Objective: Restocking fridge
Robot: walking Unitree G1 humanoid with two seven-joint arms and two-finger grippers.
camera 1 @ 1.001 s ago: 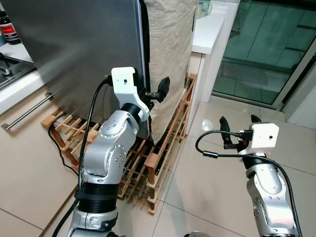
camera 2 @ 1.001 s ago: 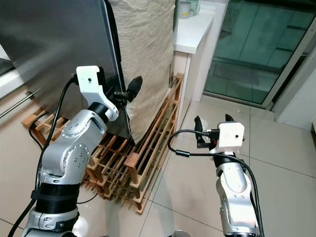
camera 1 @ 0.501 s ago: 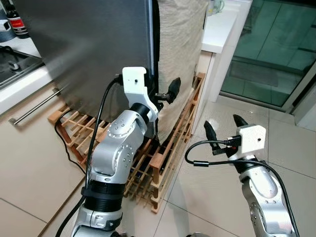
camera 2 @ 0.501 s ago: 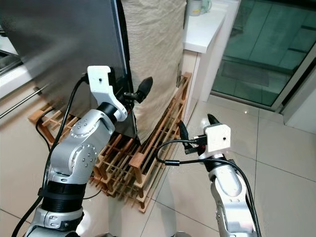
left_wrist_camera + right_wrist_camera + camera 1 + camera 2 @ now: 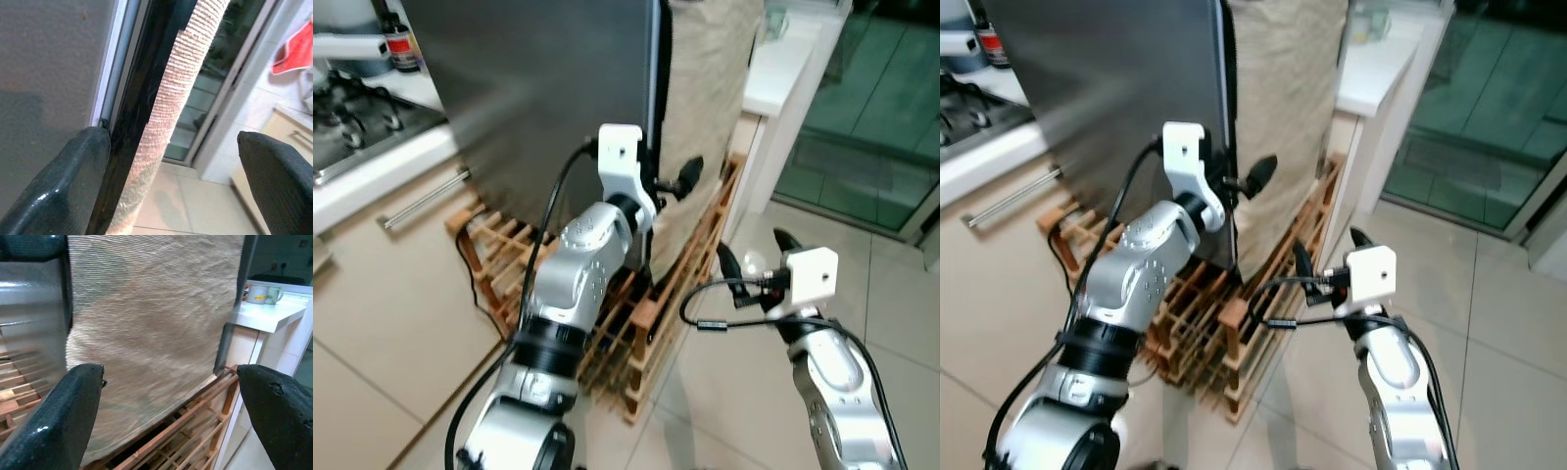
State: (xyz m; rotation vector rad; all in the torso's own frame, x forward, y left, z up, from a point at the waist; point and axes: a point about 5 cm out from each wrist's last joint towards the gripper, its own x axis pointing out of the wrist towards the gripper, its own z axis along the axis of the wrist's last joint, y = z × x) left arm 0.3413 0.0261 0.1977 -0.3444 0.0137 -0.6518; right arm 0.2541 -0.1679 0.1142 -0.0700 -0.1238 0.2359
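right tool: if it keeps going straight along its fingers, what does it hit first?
Most likely the beige woven cloth hanging down the fridge's side, which sits dead ahead between the open fingers of the right tool. The wooden rack lies below that line. The gap to the cloth is hard to judge.

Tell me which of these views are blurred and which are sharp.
Left eye view: slightly motion-blurred, worst at the left arm's base and the stove. Right eye view: same softness, fridge door smeared. Left wrist view: fairly sharp on the cloth, near fingers soft. Right wrist view: cloth weave crisp, mug clear.
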